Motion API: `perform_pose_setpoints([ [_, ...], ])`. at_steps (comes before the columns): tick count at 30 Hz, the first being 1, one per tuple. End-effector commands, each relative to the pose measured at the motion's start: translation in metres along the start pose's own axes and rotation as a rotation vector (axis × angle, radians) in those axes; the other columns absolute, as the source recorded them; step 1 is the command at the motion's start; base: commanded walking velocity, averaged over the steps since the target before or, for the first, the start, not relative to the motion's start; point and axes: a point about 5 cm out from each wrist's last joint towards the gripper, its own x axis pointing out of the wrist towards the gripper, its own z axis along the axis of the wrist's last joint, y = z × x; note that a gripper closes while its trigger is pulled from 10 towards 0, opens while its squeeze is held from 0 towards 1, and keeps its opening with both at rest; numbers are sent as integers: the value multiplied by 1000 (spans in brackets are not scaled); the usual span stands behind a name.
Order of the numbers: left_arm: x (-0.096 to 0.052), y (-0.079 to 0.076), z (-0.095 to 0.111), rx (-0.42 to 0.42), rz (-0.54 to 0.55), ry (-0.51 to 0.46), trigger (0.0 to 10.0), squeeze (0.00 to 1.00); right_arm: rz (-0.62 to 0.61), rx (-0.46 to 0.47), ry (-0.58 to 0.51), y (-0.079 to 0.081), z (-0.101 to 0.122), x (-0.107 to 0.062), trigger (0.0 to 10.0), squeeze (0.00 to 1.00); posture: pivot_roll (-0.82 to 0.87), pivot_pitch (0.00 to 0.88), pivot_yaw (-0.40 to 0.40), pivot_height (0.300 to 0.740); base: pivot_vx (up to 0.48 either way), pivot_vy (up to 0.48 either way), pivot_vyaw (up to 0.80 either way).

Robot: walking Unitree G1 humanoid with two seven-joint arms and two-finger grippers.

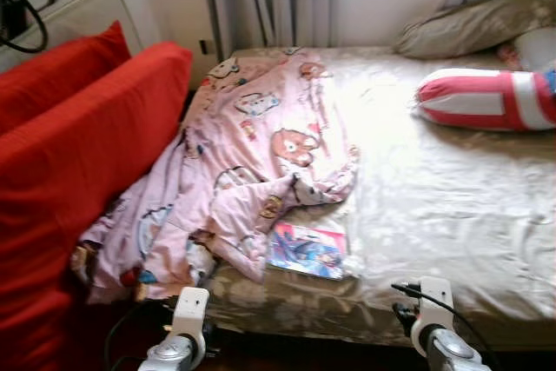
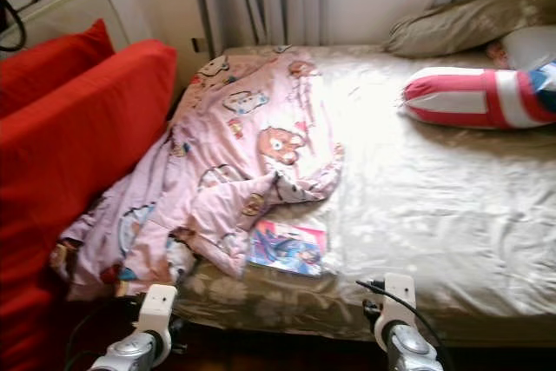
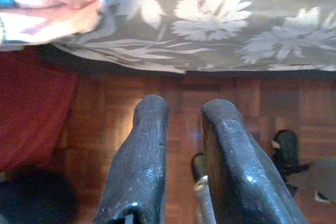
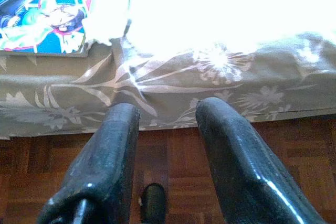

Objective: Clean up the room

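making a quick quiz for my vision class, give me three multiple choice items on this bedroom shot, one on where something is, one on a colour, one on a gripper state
1. Where does the comic book lie?
A. on the wooden floor
B. on the bed near its front edge, partly under the pink cartoon blanket
C. on the red cushion

2. What colours is the striped pillow?
A. red and white
B. green and yellow
C. plain black

3. How does the right gripper stand?
A. shut on the comic book
B. shut on the blanket
C. open, holding nothing

Answers:
1. B, the head views show it on the floral bedsheet with the blanket's edge over its corner.
2. A, red and white bands show on it by the bed's head.
3. C, the right wrist view shows a gap between the fingers, with floor and bed edge beyond.
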Motion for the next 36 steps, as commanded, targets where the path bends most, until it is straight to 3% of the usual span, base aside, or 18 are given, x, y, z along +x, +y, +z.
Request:
perform_pose_setpoints([
  [1,-2,8,-2,-38,28,-17,10000,0,20,22,2,8,-5,0,10000,0,-80,0,88,740,0,0,0],
  [12,-4,10,10,-178,61,-197,10000,0,59,5,-162,10,9,-2,10000,0,-95,0,88,740,0,0,0],
  [15,-5,10,10,-182,51,-223,10000,0,60,4,-195,10,10,-3,10000,0,-104,0,90,740,0,0,0],
  [16,-4,14,38,-172,45,-316,10000,0,63,5,-203,10,10,-3,10000,0,-107,0,89,740,0,0,0],
  [17,-4,14,38,-172,45,-316,10000,0,63,5,-203,10,10,-3,10000,0,-107,0,89,740,0,0,0],
  [18,-4,17,65,-166,39,-403,10000,0,65,4,-212,10,10,-3,10000,0,-108,0,89,740,0,0,0],
  [19,-6,19,97,-151,28,-514,10000,0,95,-13,-383,16,66,0,10000,0,-109,0,87,740,0,0,0],
  [20,-6,19,97,-151,28,-514,10000,0,95,-13,-383,16,66,0,10000,0,-109,0,87,740,0,0,0],
  [21,-8,15,110,-141,13,-572,10000,0,107,-18,-510,21,106,-2,10000,0,-107,0,86,740,0,0,0],
  [25,-13,5,127,-110,-28,-673,10000,0,83,-2,-596,22,117,-6,10000,0,-103,0,83,740,0,0,0],
  [32,-22,6,117,-59,-50,-775,10000,0,71,20,-657,19,105,-12,10000,0,-104,0,92,740,0,0,0],
  [36,-32,11,99,-34,-55,-824,10000,0,67,-33,-709,10,90,-21,10000,0,-104,0,91,740,0,0,0],
])
